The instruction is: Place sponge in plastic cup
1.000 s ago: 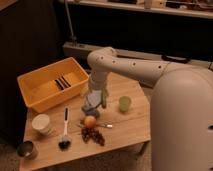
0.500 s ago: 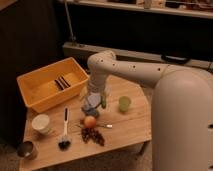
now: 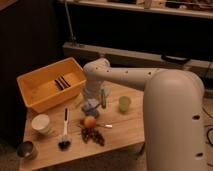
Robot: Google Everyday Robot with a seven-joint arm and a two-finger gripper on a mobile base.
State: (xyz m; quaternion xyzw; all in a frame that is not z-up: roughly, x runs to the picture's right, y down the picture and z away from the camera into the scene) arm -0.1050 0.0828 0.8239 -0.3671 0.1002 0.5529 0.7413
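Note:
The plastic cup (image 3: 124, 103) is a small pale yellow-green tumbler standing upright on the wooden table (image 3: 125, 131), right of centre. The sponge (image 3: 91, 106) is a bluish-grey block just left of the table's middle. My gripper (image 3: 93, 100) hangs from the white arm (image 3: 130, 77) directly over the sponge and is still well above it. The cup stands about a hand's width to the right of the gripper. A thin green object (image 3: 103, 97) stands between the gripper and the cup.
A yellow bin (image 3: 35, 95) holding dark items sits at the back left. A wider white cup (image 3: 41, 123) and a dark metal cup (image 3: 26, 149) stand at the front left. A black brush (image 3: 64, 131), an orange fruit (image 3: 89, 121) and dark grapes (image 3: 94, 136) lie in front of the sponge.
The arm has shifted only slightly over the sponge. The cup and the other things have not moved.

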